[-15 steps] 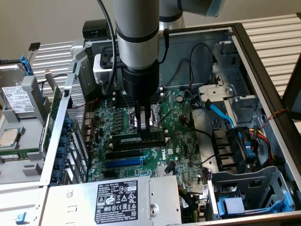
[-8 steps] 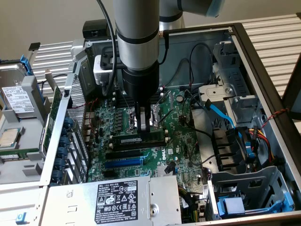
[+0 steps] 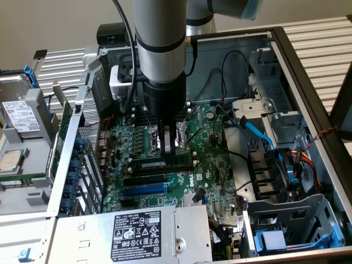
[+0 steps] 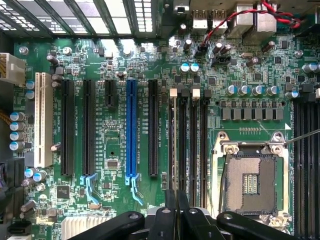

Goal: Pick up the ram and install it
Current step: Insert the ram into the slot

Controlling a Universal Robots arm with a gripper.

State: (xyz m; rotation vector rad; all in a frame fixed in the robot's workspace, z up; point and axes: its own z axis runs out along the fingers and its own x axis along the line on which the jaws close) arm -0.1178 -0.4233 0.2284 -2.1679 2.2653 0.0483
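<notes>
Item 1, gripper (image 3: 171,144): I have it lowered into the open computer case (image 3: 308,71), fingers clenched on the ram (image 3: 165,163), which stands on edge directly beneath them, over the black memory slots (image 4: 192,145).

Item 2, ram: in the wrist view it shows only edge-on, as a thin dark line (image 4: 173,150) running along the outermost slot. I cannot tell whether it is fully seated or only resting on the slot.

Item 3, end clips (image 4: 195,93): white and grey, at the slots' far ends.

Item 4, blue expansion slot (image 3: 144,190): at 6 o'clock from the gripper in the exterior view, just beside the memory slots.

Item 5, empty processor socket (image 4: 248,181): close beside the slots, pins exposed.

Item 6, risks, my judgement: a stick tilted or off the slot's line could jam or flex the board under pressure; a sideways slip could put the fingers on the socket pins.
</notes>
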